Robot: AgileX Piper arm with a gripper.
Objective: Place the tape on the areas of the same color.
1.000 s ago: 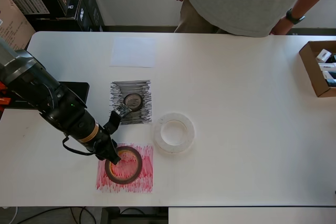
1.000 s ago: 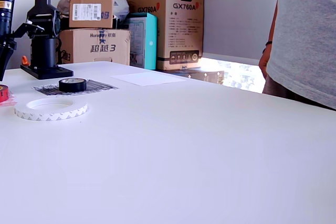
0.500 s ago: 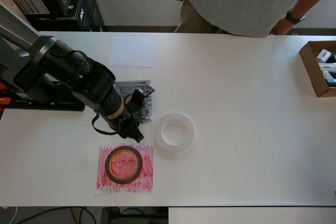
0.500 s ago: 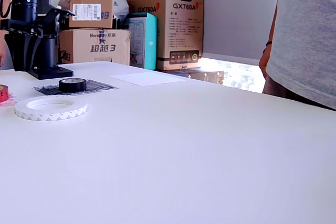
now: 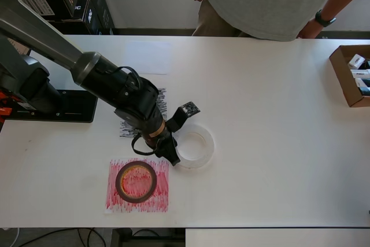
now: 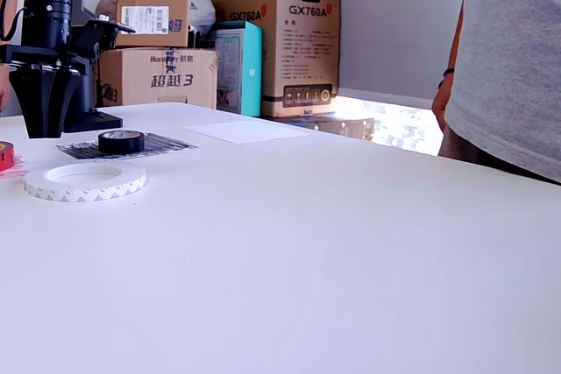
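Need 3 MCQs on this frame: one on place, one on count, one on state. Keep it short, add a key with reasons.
1. Where is the dark-red tape roll?
A. on the white sheet
B. on the red scribbled patch
C. in the cardboard box

2. How many tape rolls lie on the table?
A. two
B. three
C. four

3. What is the state of the translucent white tape roll?
A. lying flat on bare table
B. held in the gripper
C. resting on the white sheet

Key:
1. B, the overhead view shows it ringed by red scribble.
2. B, dark-red and white ones show overhead, and the small black tape roll shows in the exterior view on the black scribbled patch.
3. A, it lies away from the white sheet, with the gripper open above its edge.
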